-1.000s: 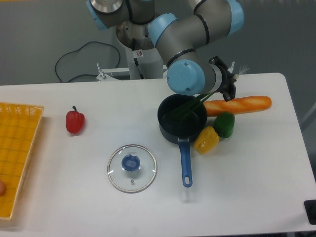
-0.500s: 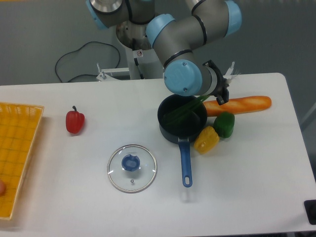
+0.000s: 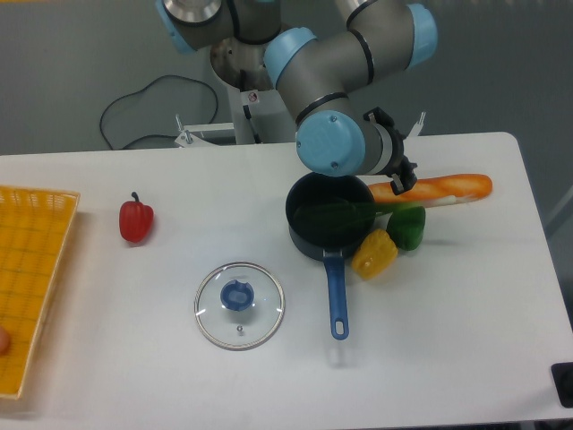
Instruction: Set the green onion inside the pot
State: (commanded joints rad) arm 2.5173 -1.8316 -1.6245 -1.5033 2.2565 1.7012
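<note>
The green onion (image 3: 345,209) seems to lie flat inside the dark, blue-handled pot (image 3: 307,235), stalks crossing its right rim.

Bright, even overhead light on my white counter (image 3: 466,340), near washed out. Shadows soft, short, tucked just under things. Pale glare on glass lid (image 3: 240,305) rim and on my arm's glossy blue caps. Pot (image 3: 329,215) interior reads flat black, detail lost. Focus decent overall, slightly soft; no obvious edge distortion.

Robot lab: bare white table (image 3: 466,296), grey wall (image 3: 72,63).
</note>
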